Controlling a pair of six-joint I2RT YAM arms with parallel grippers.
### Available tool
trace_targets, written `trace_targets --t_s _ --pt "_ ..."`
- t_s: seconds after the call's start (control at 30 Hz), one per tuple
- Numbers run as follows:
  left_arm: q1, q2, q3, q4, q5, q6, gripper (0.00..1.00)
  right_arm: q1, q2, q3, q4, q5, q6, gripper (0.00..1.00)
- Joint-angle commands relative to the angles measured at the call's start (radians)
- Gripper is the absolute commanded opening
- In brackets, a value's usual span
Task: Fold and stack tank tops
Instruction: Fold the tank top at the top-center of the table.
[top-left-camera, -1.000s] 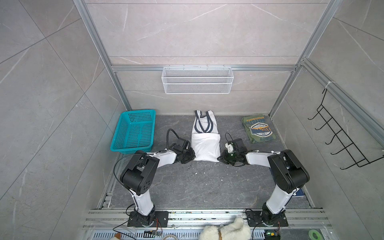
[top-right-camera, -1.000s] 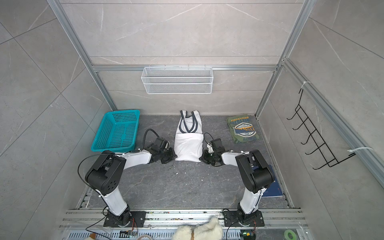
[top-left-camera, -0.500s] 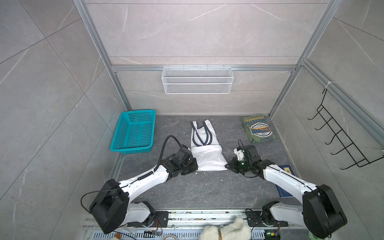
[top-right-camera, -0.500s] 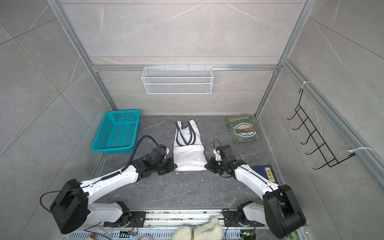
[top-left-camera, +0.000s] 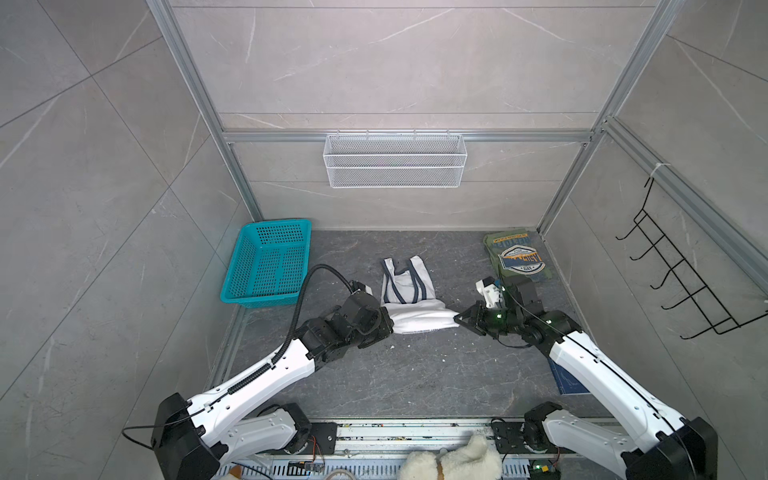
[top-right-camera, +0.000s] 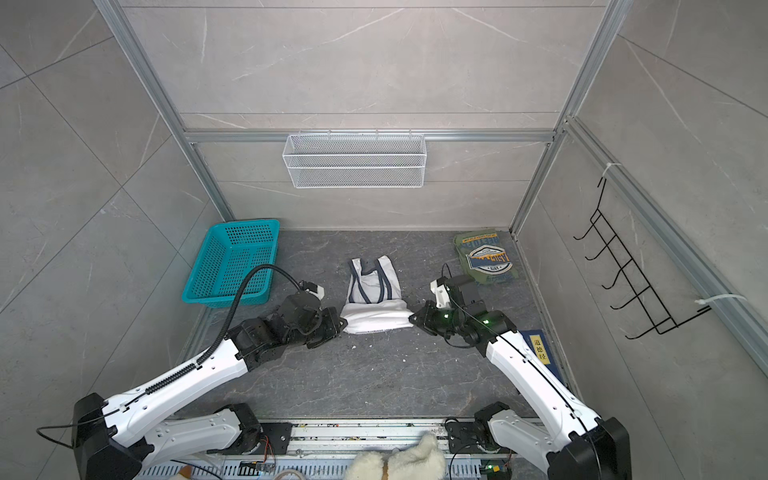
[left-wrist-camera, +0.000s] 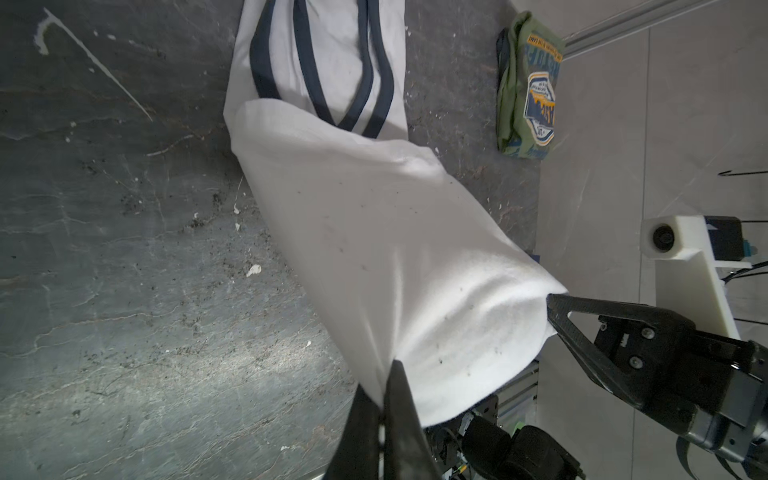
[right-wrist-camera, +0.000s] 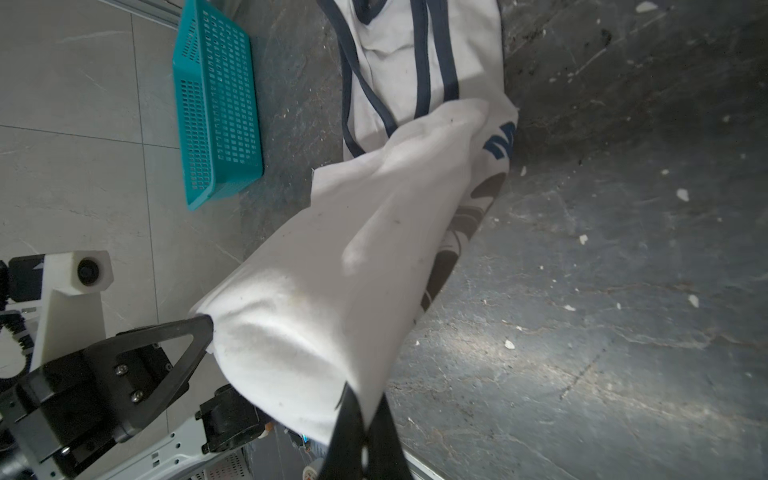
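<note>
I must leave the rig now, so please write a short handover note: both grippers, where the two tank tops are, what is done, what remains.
Grippers: the left gripper is shut on one hem corner of the white cloth tank top with navy trim; the right gripper is shut on the other hem corner.
White top: hem lifted and doubled back toward the straps, strap end lying on the dark floor.
The olive green cloth tank top with badge print lies folded in the far right corner.
Done: green top folded.
Left: finish the white fold, release, stack both tops.
</note>
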Motion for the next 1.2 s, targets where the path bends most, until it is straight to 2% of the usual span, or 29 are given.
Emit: trace_targets --t_s 0.0,0.3,0.47,0.87,1.03,1.17 --pt "0.068 0.051 0.037 -0.041 -0.064 0.009 0.00 -0.008 0.090 0.099 -0.040 0.057 -0.015 0.00" --pt "0.257 0.246 0.141 0.053 0.042 0.040 0.00 -0.009 0.349 0.298 -0.019 0.076 -0.031 0.00" --pt "0.343 0.407 0.252 0.078 0.148 0.066 0.00 -0.014 0.463 0.383 0.001 0.098 -0.043 0.00" --pt "0.434 0.689 0.529 0.047 0.222 0.105 0.00 -0.057 0.695 0.609 0.038 0.083 -0.073 0.00" --pt "0.435 0.705 0.573 0.054 0.223 0.112 0.00 -0.069 0.712 0.660 0.045 0.066 -0.087 0.00" --pt "0.421 0.646 0.550 0.062 0.239 0.108 0.00 -0.069 0.656 0.635 0.053 0.046 -0.087 0.00"
